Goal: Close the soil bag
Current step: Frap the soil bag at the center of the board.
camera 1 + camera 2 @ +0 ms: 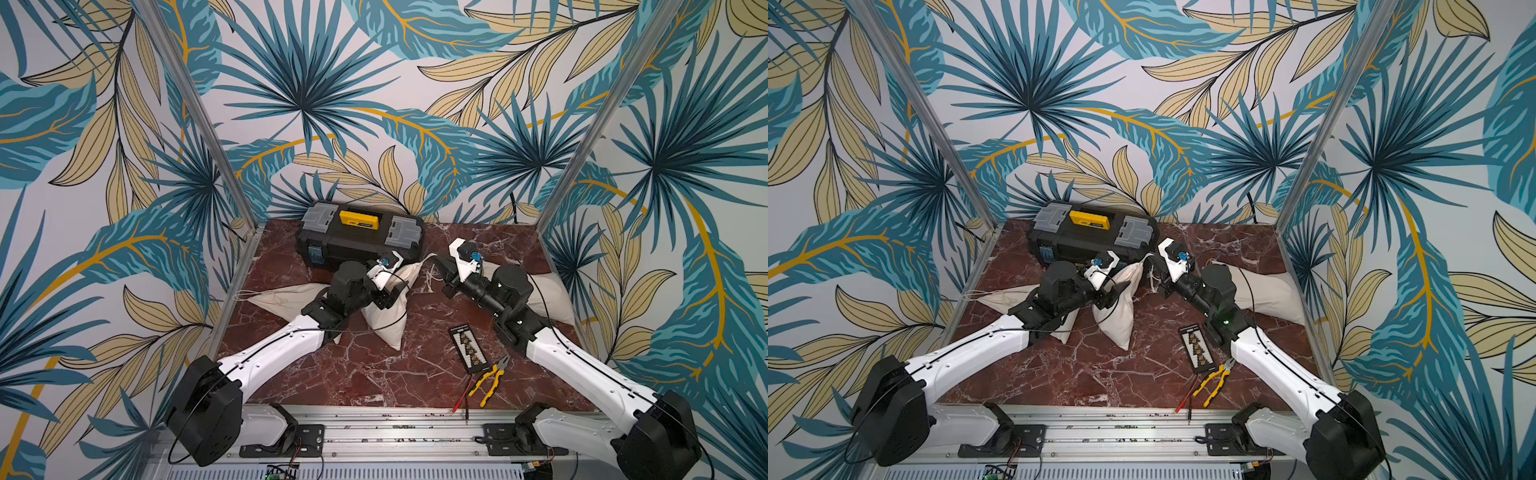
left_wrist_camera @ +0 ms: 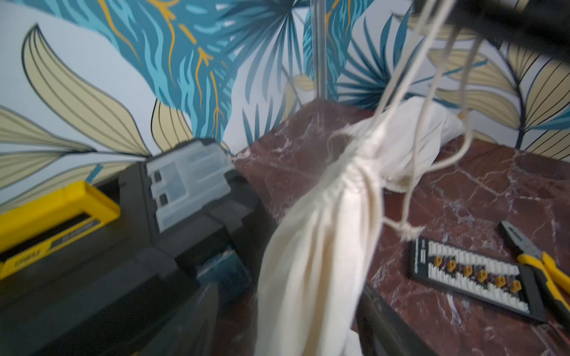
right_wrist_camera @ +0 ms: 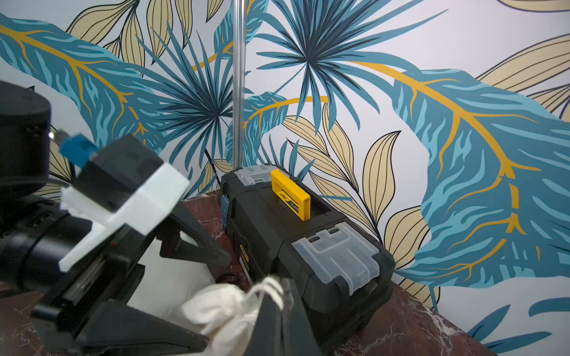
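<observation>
The middle soil bag [image 2: 314, 246] on the table [image 1: 374, 374] by the toolbox [image 1: 359, 237], neck cinched: our right gripper [image 3: 282, 296] pinches its drawstring [image 2: 398, 77], our left gripper [image 3: 217, 297] gapes empty around it; we judge only letting go remains.

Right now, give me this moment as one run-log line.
soil bag: neck gathered | right gripper: shut on drawstring | left gripper: open, jaws either side of bag

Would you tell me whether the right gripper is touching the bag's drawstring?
Touching: the right wrist view shows the right gripper shut on the drawstring.
</observation>
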